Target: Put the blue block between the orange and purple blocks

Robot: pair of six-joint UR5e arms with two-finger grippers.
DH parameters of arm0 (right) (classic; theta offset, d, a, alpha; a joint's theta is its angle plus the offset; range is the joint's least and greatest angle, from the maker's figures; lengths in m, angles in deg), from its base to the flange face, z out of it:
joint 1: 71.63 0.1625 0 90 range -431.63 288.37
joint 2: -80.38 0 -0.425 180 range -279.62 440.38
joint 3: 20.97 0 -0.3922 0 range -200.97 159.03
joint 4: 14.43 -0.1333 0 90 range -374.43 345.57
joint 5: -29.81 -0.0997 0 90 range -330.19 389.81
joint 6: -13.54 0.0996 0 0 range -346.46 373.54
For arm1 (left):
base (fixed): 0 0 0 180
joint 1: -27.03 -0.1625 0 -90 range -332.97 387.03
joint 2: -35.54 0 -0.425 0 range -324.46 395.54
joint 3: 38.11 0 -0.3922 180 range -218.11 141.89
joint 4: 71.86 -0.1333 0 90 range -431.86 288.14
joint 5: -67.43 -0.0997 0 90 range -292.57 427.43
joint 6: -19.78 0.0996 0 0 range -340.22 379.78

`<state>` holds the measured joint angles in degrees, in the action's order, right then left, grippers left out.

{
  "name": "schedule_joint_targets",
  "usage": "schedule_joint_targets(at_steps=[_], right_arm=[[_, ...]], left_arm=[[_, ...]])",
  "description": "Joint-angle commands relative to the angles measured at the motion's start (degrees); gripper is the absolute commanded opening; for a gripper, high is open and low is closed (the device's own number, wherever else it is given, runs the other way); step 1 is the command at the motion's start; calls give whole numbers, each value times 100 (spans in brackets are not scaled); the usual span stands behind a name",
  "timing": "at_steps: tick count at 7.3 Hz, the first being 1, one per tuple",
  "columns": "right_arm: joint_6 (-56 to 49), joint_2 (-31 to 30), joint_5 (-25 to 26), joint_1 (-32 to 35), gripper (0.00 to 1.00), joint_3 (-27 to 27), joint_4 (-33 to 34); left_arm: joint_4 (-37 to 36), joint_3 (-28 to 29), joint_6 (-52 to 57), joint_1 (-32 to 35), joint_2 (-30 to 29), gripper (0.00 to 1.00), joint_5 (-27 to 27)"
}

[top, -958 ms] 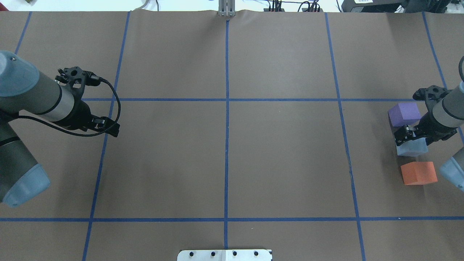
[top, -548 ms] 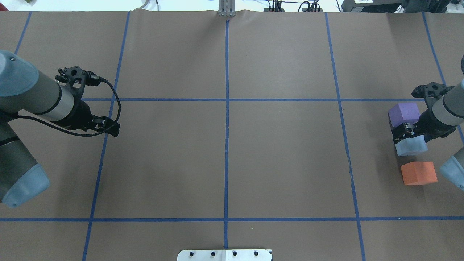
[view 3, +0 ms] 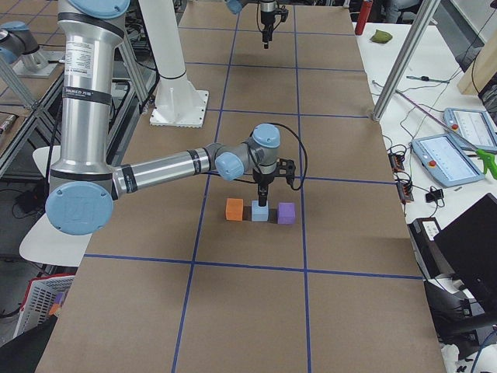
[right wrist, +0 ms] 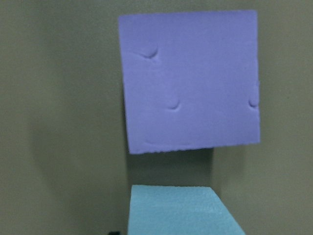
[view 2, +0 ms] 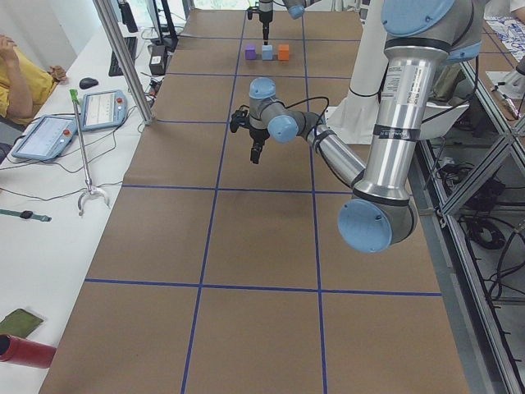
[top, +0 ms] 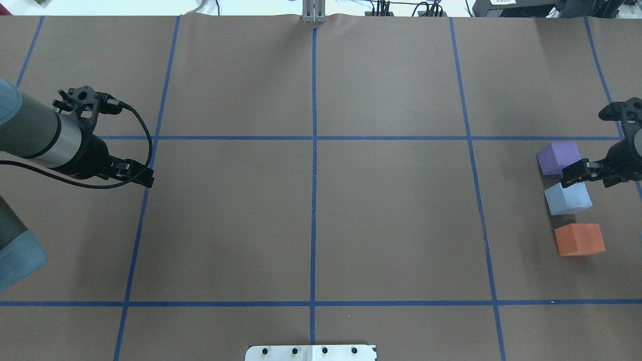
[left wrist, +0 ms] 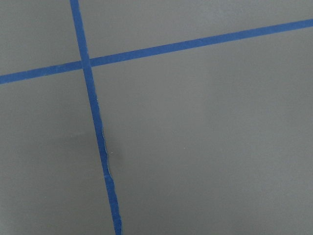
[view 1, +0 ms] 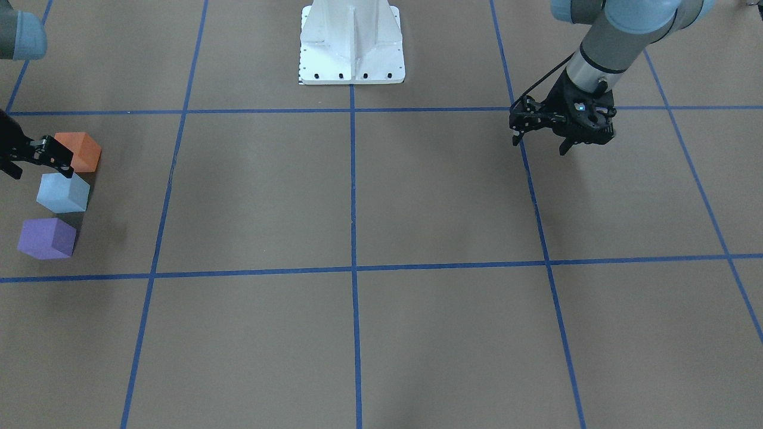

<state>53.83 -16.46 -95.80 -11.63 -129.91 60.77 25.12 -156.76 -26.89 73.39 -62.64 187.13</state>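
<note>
At the left of the overhead view the left gripper (top: 138,174) hangs over the table (top: 391,225), its fingers spread and holding nothing, well apart from the work. Blue tape lines (top: 314,200) cross the brown surface, and a white base plate (top: 311,352) sits at the bottom middle. Near the right edge three blocks stand in a row: the purple block (top: 559,158) uppermost, the blue block (top: 568,198) just below it with a slim gap, and the orange block (top: 579,239) lowest, a little apart. The blue one rests on the table between the other two, so the placing looks done. The right gripper (top: 577,173) hovers just above it, spread and empty. What is left, I judge, is lifting away without nudging the purple block, its closest neighbour.
</note>
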Motion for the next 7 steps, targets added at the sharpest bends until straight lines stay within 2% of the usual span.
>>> schedule_joint_targets(at_steps=[1,2,3,4,5,6,7], right_arm=[[-499,-89,-94,736,100,-65,21],[-1174,-141,-452,1167,100,21,90],[-1546,-246,-560,1580,100,14,100],[-1767,-343,-744,1906,100,-4,100],[-2109,-440,-920,2179,100,31,109],[-2504,-615,-930,2382,100,31,109],[-2751,-869,-930,2514,100,40,109]], left_arm=[[-4,-237,166,424,456,99,27],[-4,-246,950,757,858,99,27],[-12,-203,1889,1248,1201,99,96],[-21,-81,2690,1792,1457,99,489],[-21,312,3664,2537,1581,99,980],[-13,1047,4805,3406,1600,99,1637],[22,1829,5660,4024,1513,99,2053]])
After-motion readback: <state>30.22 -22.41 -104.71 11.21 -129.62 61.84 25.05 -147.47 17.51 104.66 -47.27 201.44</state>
